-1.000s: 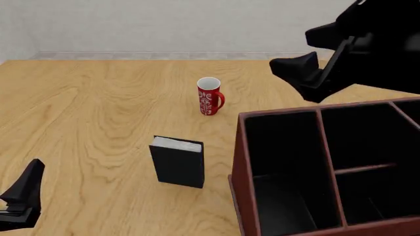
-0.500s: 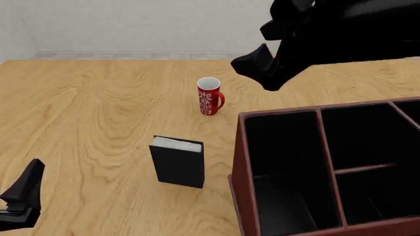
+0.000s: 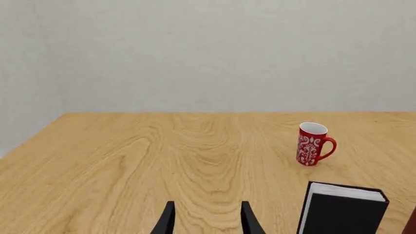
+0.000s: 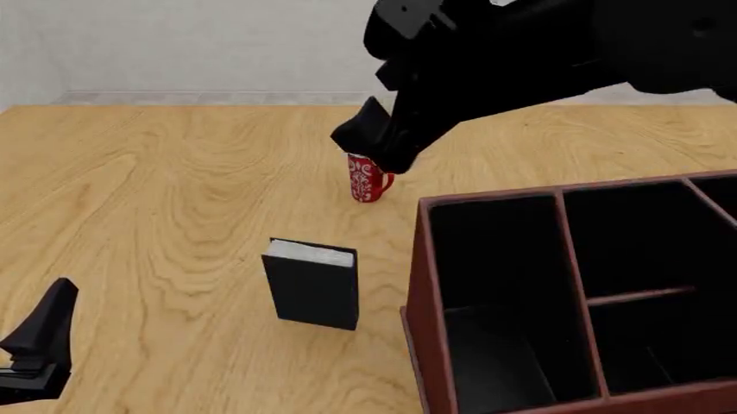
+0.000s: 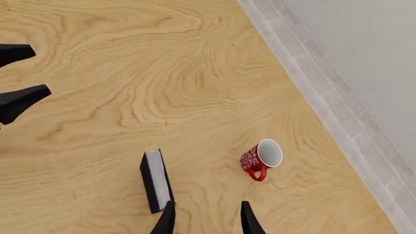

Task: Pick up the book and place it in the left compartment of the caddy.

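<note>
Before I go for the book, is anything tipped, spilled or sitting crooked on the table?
Nothing stands out. The book stands upright on the table, the red mug is upright beyond it, and the caddy sits squarely with nothing in the compartments that show.

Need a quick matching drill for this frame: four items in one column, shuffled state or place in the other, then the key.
Items:
1. book
2. red mug
3. caddy
4. left tool

States:
A. open, holding nothing
B. standing upright, white page edges on top
C. partly hidden behind the right arm in the front view
D. black-lined compartments, nothing visible inside

Pairs: 1-B, 2-C, 3-D, 4-A
</note>
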### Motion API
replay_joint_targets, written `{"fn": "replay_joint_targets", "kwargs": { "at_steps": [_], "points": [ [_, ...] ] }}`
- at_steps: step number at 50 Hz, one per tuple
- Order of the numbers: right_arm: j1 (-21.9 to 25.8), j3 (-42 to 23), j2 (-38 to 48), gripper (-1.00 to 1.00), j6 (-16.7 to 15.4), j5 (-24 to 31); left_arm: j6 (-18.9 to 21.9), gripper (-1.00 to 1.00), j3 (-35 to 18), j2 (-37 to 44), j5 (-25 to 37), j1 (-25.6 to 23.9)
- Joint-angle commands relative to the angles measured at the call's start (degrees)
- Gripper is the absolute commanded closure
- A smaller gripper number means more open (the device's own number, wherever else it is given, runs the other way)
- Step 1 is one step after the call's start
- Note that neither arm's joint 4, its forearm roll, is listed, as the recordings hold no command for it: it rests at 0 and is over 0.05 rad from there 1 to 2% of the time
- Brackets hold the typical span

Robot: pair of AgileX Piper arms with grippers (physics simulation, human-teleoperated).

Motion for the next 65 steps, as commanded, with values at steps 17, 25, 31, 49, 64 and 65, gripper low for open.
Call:
{"fn": "replay_joint_targets", "kwargs": {
  "at_steps": [17, 25, 31, 49, 64, 65],
  "points": [
    [4.7, -3.2, 8.1, -1.00, 2.1, 0.3, -0.1, -1.00, 0.5, -0.2, -0.2, 0.0],
    [5.3, -2.8, 9.9, -1.00, 3.3, -0.4, -0.1, -1.00, 0.6, -0.2, -0.3, 0.0],
    [5.2, -1.5, 11.2, -1.00, 3.7, -1.7, -0.1, -1.00, 0.6, -0.2, -0.3, 0.0],
    [5.2, 0.0, 13.7, -1.00, 4.8, -3.8, -0.1, -1.00, 0.5, 0.1, -0.5, 0.0],
    [5.1, 2.2, 15.6, -1.00, 5.8, -6.2, -0.1, -1.00, 0.5, 0.1, -0.5, 0.0],
    [5.1, 2.3, 15.6, -1.00, 5.9, -6.3, -0.1, -1.00, 0.5, 0.1, -0.5, 0.0]
  ]
}}
